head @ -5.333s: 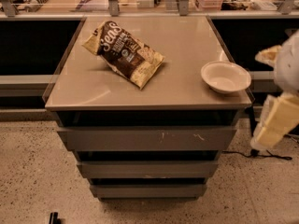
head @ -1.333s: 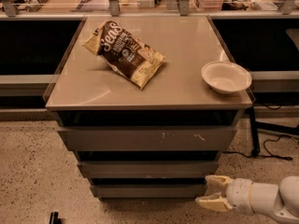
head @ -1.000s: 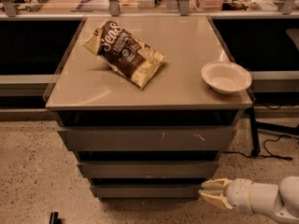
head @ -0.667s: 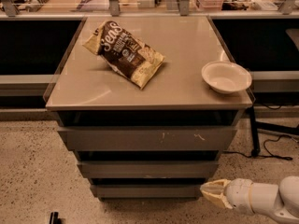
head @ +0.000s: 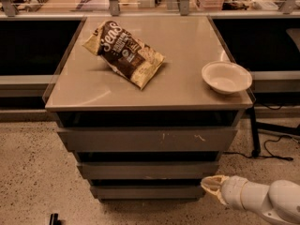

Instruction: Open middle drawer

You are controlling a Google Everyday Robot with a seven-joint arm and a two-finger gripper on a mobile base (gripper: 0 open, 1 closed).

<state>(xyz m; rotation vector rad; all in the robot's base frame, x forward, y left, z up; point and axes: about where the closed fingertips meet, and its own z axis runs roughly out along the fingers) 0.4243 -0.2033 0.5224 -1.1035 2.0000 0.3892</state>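
On the cabinet top [head: 187,55] a snack bag [head: 124,53] lies left and a bowl [head: 226,77] right; below, the gripper [head: 211,183] sits near the middle drawer [head: 147,170]'s lower right corner.

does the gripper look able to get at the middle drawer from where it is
Probably yes. The gripper sits low, just below the right end of the middle drawer, with nothing between them. The drawer's flat, handleless front may make getting a hold harder.

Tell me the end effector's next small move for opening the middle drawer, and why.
Probably lift slightly and ease inward: the end effector sits off the right end of the shut, handleless middle drawer, about level with its lower edge, apparently not touching.
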